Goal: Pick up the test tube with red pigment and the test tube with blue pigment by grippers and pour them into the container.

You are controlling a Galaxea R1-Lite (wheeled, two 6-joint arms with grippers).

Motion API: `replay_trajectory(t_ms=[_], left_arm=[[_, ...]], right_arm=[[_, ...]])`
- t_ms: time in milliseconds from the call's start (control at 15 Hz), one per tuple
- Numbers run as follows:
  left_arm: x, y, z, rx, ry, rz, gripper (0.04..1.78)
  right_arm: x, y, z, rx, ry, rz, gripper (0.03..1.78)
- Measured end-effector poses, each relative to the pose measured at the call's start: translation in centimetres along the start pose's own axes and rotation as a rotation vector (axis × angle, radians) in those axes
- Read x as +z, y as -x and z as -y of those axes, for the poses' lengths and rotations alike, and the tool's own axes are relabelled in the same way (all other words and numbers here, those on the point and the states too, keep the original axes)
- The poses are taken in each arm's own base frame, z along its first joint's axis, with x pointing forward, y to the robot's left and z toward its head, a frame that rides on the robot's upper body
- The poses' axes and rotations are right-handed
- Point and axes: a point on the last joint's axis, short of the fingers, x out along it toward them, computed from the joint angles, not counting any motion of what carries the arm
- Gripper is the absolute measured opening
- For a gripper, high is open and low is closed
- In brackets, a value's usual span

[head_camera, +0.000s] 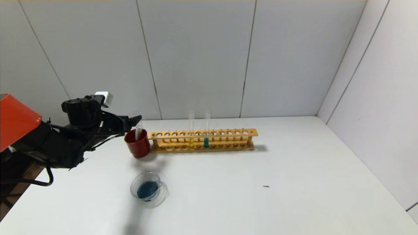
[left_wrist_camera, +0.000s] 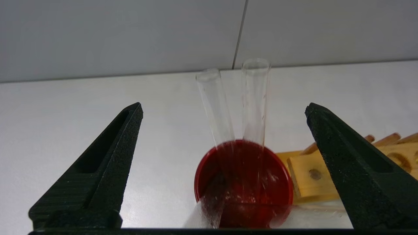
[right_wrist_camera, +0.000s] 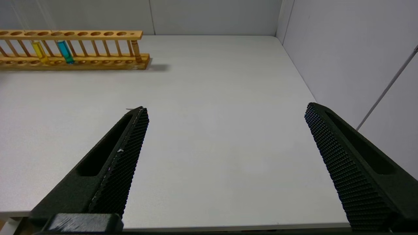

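Note:
My left gripper (head_camera: 135,120) is open and empty, above and in front of the dark red cup (head_camera: 137,144). In the left wrist view the gripper (left_wrist_camera: 224,104) straddles two clear tubes (left_wrist_camera: 215,104) (left_wrist_camera: 255,98) that lean in the cup (left_wrist_camera: 243,182); neither shows any liquid. No tube with orange-red liquid is in view. A tube with teal-blue liquid (head_camera: 206,141) stands in the wooden rack (head_camera: 228,133), also in the right wrist view (right_wrist_camera: 65,51). The glass container (head_camera: 148,189) holds dark blue liquid. My right gripper (right_wrist_camera: 226,107) is open and empty over the table's near edge.
A tube with yellow liquid (head_camera: 191,140) stands in the rack beside the blue one. The rack sits right of the cup, nearly touching it. A small dark speck (head_camera: 266,186) lies on the white table. Grey walls close the back and right.

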Motion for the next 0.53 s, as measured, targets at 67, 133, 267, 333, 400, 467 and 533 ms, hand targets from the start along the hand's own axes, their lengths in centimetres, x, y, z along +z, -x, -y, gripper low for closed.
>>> replay_trajectory(t_ms=[67, 133, 267, 333, 400, 467, 533], left_arm=[[0.7, 0.2, 0.1, -0.001, -0.002, 0.012, 1.75], [1.4, 0.5, 0.1, -0.001, -0.003, 0.016, 1.75], [3.3, 1.1, 0.3, 0.000, -0.003, 0.023, 1.75], [4.3, 1.5, 0.4, 0.000, -0.005, 0.036, 1.75], [5.5, 2.1, 0.5, -0.001, -0.007, 0.052, 1.75], [6.7, 2.9, 0.6, -0.001, -0.010, 0.069, 1.75], [8.1, 4.0, 0.9, -0.002, -0.014, 0.086, 1.75]], right_arm=[[0.0, 0.0, 0.0, 0.000, 0.000, 0.000, 1.75], [0.0, 0.0, 0.0, 0.000, 0.000, 0.000, 1.75], [0.0, 0.0, 0.0, 0.000, 0.000, 0.000, 1.75], [0.0, 0.0, 0.0, 0.000, 0.000, 0.000, 1.75], [0.0, 0.0, 0.0, 0.000, 0.000, 0.000, 1.75], [0.0, 0.0, 0.0, 0.000, 0.000, 0.000, 1.75], [0.0, 0.0, 0.0, 0.000, 0.000, 0.000, 1.75]])
